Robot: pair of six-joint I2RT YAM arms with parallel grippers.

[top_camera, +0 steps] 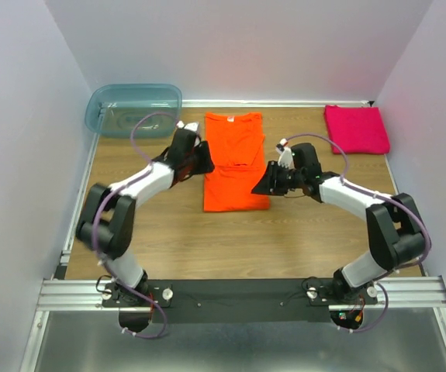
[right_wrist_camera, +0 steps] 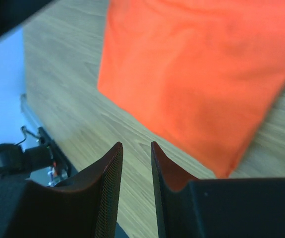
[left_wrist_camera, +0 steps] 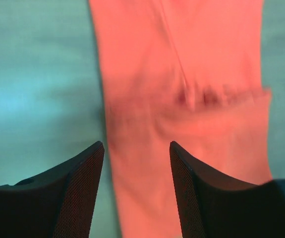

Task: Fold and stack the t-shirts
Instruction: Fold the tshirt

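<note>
The bright orange t-shirt (top_camera: 234,159) lies flat in the middle of the table, its lower part folded up into a narrow strip. My left gripper (top_camera: 205,160) hovers at the shirt's left edge. In the left wrist view the left gripper (left_wrist_camera: 136,145) stands open over the orange cloth (left_wrist_camera: 182,74) with nothing pinched. My right gripper (top_camera: 261,187) sits at the shirt's lower right corner. In the right wrist view the right gripper (right_wrist_camera: 136,145) shows a narrow empty gap, above bare wood beside the orange cloth (right_wrist_camera: 197,74). The magenta-pink t-shirt (top_camera: 356,129) lies folded at the back right.
A translucent blue-green tub (top_camera: 133,110) stands at the back left corner. White walls close in the wooden table (top_camera: 285,240) on three sides. The arms' mounting rail (top_camera: 238,293) runs along the near edge.
</note>
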